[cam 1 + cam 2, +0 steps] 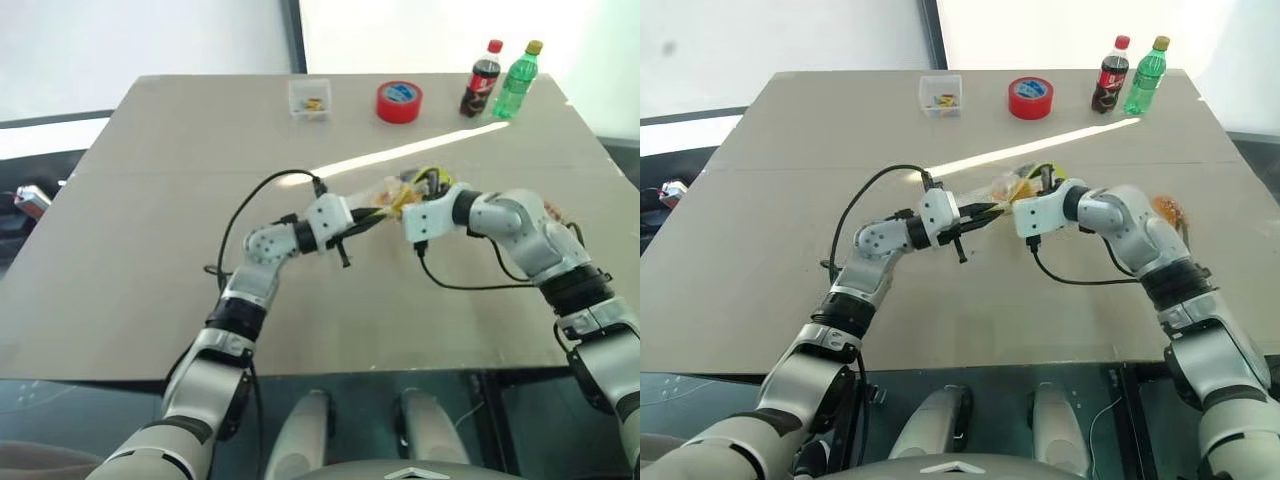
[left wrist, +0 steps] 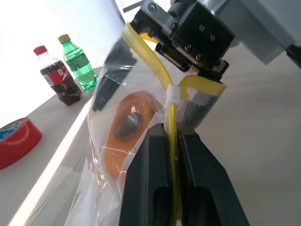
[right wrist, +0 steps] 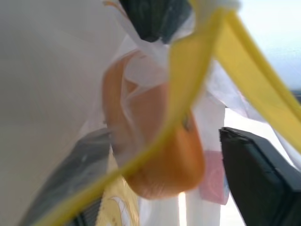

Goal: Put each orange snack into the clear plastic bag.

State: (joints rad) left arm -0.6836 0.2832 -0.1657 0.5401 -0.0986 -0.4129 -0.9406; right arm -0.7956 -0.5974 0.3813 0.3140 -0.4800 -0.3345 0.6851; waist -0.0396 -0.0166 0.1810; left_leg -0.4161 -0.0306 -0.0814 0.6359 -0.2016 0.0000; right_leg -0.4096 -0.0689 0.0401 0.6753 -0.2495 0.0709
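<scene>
My left claw (image 2: 171,155) is clenched on the bag (image 2: 117,155) seal; my right claw (image 3: 164,155) is released, one snack (image 2: 127,129) inside. Next I fetch the second snack (image 1: 1168,210) at three o'clock.

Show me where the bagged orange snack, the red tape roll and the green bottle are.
orange snack (image 2: 134,123): left wrist view, its middle, inside the bag.
red tape roll (image 1: 399,101): left eye view, its top.
green bottle (image 1: 516,86): left eye view, its body.

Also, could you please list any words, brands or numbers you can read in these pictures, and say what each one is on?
None can be read.
Cola bottle: red label, lettering too blurred.
Green bottle: label unreadable.
Red tape roll: blue centre, no legible print.
Small clear box: no text visible.
</scene>
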